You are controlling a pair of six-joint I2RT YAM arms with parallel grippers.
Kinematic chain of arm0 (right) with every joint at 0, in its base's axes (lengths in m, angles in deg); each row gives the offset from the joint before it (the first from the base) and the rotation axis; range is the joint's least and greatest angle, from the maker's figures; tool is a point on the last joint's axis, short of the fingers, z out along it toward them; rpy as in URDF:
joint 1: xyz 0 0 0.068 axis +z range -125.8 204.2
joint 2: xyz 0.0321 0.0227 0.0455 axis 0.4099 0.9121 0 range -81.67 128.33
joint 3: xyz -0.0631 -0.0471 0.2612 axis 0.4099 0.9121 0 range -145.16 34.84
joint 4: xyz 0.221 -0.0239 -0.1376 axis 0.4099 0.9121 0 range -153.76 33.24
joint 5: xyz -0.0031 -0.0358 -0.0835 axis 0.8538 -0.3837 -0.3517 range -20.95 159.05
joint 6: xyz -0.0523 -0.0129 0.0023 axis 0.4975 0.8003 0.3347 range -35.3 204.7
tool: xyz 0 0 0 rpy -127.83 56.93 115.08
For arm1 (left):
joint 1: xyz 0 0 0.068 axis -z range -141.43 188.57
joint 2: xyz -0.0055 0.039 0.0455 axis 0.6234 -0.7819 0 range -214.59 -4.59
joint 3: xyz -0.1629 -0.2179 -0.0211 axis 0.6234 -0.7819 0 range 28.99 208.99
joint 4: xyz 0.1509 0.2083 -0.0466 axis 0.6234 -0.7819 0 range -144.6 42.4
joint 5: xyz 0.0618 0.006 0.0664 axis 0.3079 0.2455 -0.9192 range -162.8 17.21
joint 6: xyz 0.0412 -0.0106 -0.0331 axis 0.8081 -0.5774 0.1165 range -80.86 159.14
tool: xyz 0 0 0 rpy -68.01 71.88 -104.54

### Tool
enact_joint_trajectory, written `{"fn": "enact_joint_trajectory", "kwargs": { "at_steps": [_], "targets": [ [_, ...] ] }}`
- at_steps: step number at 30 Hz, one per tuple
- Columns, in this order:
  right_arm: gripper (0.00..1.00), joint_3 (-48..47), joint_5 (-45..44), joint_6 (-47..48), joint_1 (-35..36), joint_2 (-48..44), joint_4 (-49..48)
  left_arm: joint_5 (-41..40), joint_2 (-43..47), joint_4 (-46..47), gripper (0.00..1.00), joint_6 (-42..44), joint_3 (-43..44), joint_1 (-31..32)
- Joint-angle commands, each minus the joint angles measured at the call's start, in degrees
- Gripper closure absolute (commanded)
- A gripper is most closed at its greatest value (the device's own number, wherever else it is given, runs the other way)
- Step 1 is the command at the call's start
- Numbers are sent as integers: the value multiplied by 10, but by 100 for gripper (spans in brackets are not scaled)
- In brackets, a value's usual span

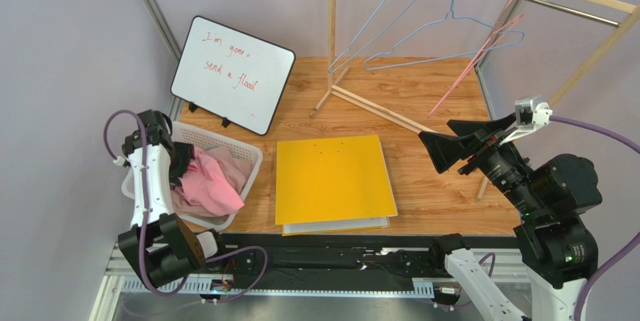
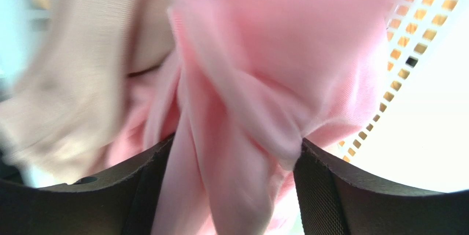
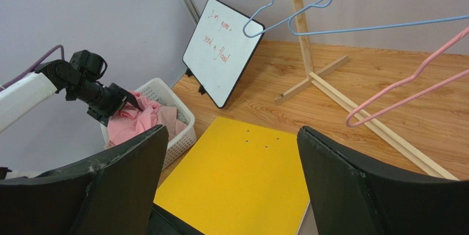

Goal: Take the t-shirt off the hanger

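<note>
Left gripper (image 2: 234, 152): fingers spread, a fold of the pink t-shirt (image 2: 264, 54) hanging loose between them, not pinched. It is poised over the basket (image 1: 248, 152) at the table's left edge.

T-shirt: bunched in the basket, on top of a beige garment (image 1: 234, 162), with one fold reaching the near rim. It is well apart from the hangers.

Basket: white plastic, perforated walls, on the table (image 1: 436, 186) just left of the binder (image 1: 334, 178).

Right gripper (image 1: 439, 137): fingers wide apart, nothing between them. It is raised above the table's right side, aimed left toward the binder and basket.

Binder: yellow, closed, lying flat at the table's near centre.

Whiteboard (image 1: 233, 73): propped on small feet behind the basket, tilted back, red handwriting on its face.

Rack (image 1: 331, 21): wooden posts and a top rail at the far right of the table.

Blue hangers (image 3: 380, 26): two, wire, hooked on the rail.

Pink hanger (image 1: 477, 64): one, wire, on the same rail, to the right of the blue ones, tilted.
</note>
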Motion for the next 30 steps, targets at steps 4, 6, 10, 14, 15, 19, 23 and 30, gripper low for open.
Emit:
{"fn": "enact_joint_trajectory", "kwargs": {
  "at_steps": [4, 6, 10, 14, 15, 19, 23, 30],
  "targets": [
    [6, 14, 26, -19, 4, 8, -34, -63, 5, -185, 24, 11, 114, -4],
    [6, 16, 29, -20, 4, 12, -34, -64, 21, -191, 25, 8, 119, -4],
    [6, 17, 31, -24, 4, 14, -33, -59, 71, -199, 23, 6, 151, -4],
    [6, 32, 33, -34, 3, 15, -42, -46, 98, -191, 1, 28, 195, 17],
    [6, 37, 35, -41, 4, 17, -43, -47, 100, -188, 1, 34, 217, 31],
    [6, 68, 55, -62, 4, 22, -45, -65, 126, -148, 1, 42, 241, 191],
    [6, 105, 60, -86, 3, 18, -25, -95, 149, -62, 1, 43, 213, 373],
    [1, 299, 95, -149, 4, -64, -36, -102, 178, 184, 0, 151, 56, 668]
  ]
}}
